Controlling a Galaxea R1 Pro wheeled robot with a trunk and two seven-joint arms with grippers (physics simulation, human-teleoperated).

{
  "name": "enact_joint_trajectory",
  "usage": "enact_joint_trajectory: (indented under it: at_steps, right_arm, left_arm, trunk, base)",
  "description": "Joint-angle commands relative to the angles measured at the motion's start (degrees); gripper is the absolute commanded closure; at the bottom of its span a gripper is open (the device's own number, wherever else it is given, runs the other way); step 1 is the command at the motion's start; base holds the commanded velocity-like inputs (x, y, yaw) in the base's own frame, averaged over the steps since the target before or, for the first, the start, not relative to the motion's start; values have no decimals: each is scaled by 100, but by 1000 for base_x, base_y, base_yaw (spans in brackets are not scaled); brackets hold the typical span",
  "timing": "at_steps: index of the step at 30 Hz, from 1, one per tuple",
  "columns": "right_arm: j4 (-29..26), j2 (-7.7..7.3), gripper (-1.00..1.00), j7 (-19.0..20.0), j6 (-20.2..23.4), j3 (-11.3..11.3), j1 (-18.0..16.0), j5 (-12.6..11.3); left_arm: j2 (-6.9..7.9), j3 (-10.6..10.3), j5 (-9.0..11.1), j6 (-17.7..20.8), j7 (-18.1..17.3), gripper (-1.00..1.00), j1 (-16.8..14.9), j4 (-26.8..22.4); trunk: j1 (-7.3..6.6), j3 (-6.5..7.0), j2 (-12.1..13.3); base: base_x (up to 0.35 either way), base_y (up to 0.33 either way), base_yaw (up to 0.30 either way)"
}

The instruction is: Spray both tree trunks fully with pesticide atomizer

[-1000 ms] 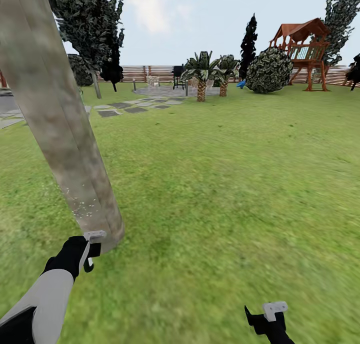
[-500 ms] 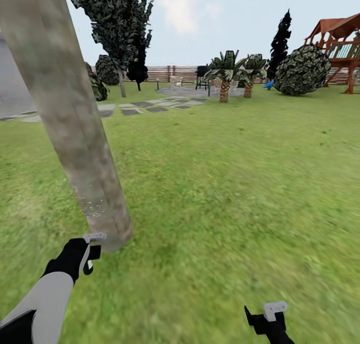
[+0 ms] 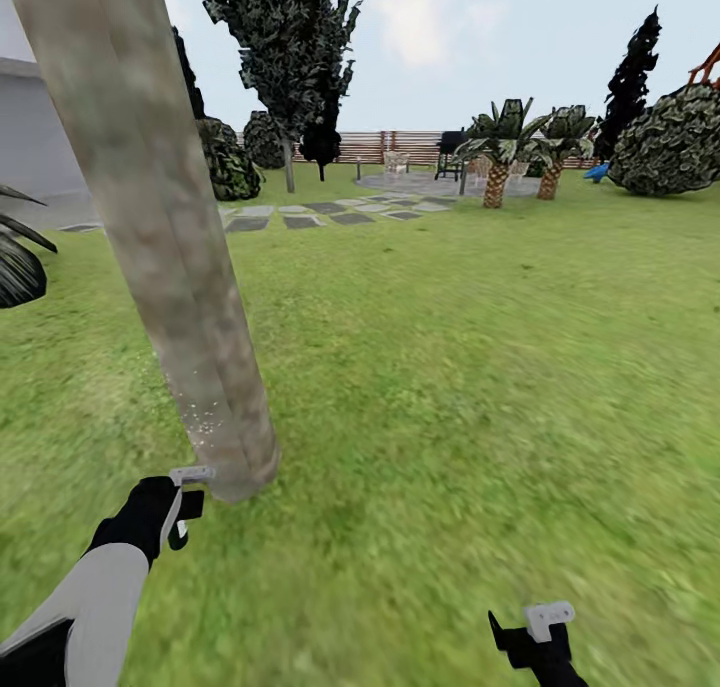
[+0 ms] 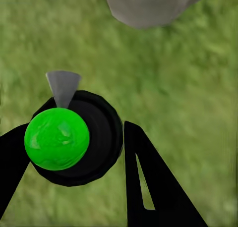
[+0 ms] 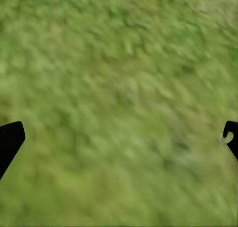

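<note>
A thick, mottled grey-beige tree trunk (image 3: 170,247) leans up through the left of the head view, with white specks low on its bark. My left gripper (image 3: 165,512) is shut on the pesticide atomizer (image 3: 188,477), whose grey nozzle sits right by the trunk's base. In the left wrist view the atomizer (image 4: 57,138) is a black round body with a bright green ball and grey nozzle, held between the fingers of the left gripper (image 4: 74,152), with the trunk (image 4: 148,4) just ahead. A second tree (image 3: 285,37) stands far back. My right gripper (image 3: 535,637) hangs open over grass (image 5: 119,88).
Grey stepping stones (image 3: 300,217) lead to a paved patch near striped-leaf plants (image 3: 497,157). A round bush (image 3: 670,152) sits far right, a slat fence (image 3: 400,145) behind. A white house wall (image 3: 30,137) and a dark leafy plant (image 3: 20,257) are at left. Lawn spreads to the right.
The whole picture has shifted right, so the camera has turned left; the playhouse has almost left the view and the house wall has come in. Both arms hold the same pose.
</note>
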Motion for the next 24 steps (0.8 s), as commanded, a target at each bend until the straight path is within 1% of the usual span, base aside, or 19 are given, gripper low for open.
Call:
enact_joint_trajectory:
  at_steps: [1, 2, 3, 4, 8, 10, 18, 24]
  right_arm:
    - [0, 0, -100, 0, 0, 1, -1, 0]
    - [-1, 0, -100, 0, 0, 2, -1, 0]
    - [-2, 0, -100, 1, 0, 1, 0, 0]
    - [-1, 0, -100, 0, 0, 1, 0, 0]
    - [-3, 0, -100, 1, 0, 1, 0, 0]
    - [-3, 0, -100, 2, 0, -4, 0, 0]
    - [-3, 0, -100, 4, 0, -2, 0, 0]
    - [-3, 0, -100, 1, 0, 2, 0, 0]
  left_arm:
    - [-1, 0, -7, 0, 28, 100, 0, -2]
    - [-1, 0, -2, -1, 122, 100, 0, 0]
    - [-29, 3, 26, -1, 407, 100, 0, 7]
    - [-57, 5, 35, 2, 472, 100, 0, 7]
    - [-126, 8, 56, 15, 465, 100, 0, 2]
    - [-165, 8, 58, 16, 463, 100, 0, 2]
    - [-177, 8, 58, 25, 464, 100, 0, 1]
    - [-177, 17, 58, 25, 471, 100, 0, 0]
  trunk:
    - [0, 0, 0]
    - [0, 0, 0]
    - [0, 0, 0]
    - [0, 0, 0]
    - [0, 0, 0]
    - [0, 0, 0]
    - [0, 0, 0]
    - [0, 0, 0]
  base:
    - [181, -230, 278]
    - [181, -231, 278]
    - [180, -231, 278]
    - [180, -231, 278]
    - [141, -245, 247]
    - [21, -277, 54]
    - [2, -281, 10]
    - [85, -279, 250]
